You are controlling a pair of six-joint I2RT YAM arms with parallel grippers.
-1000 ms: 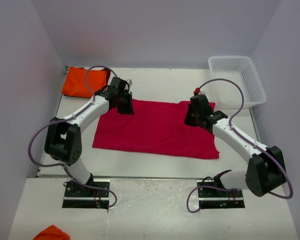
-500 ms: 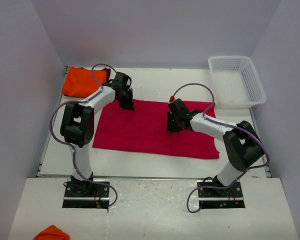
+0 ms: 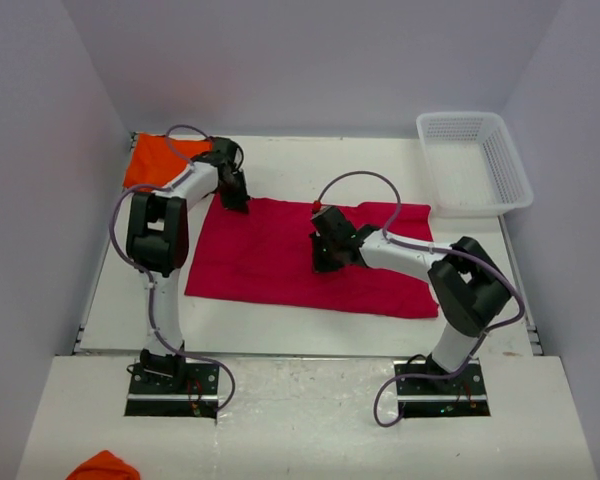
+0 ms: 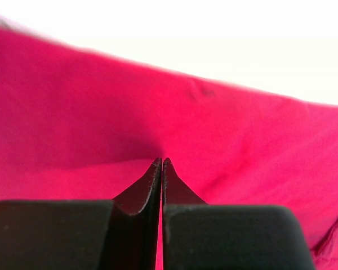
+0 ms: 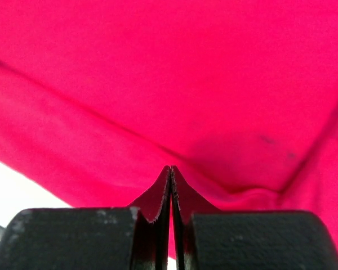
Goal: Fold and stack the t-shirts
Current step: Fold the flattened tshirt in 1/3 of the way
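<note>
Two t-shirts lay unstacked: left gripper, right gripper, jaws clenched, on spread crimson t-shirt; orange t-shirt beyond its far-left corner.

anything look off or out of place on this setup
Yes. A crumpled orange cloth lies on the near ledge, left of the left arm's base, off the table where the crimson t-shirt is spread and the orange t-shirt sits in the far-left corner.
</note>
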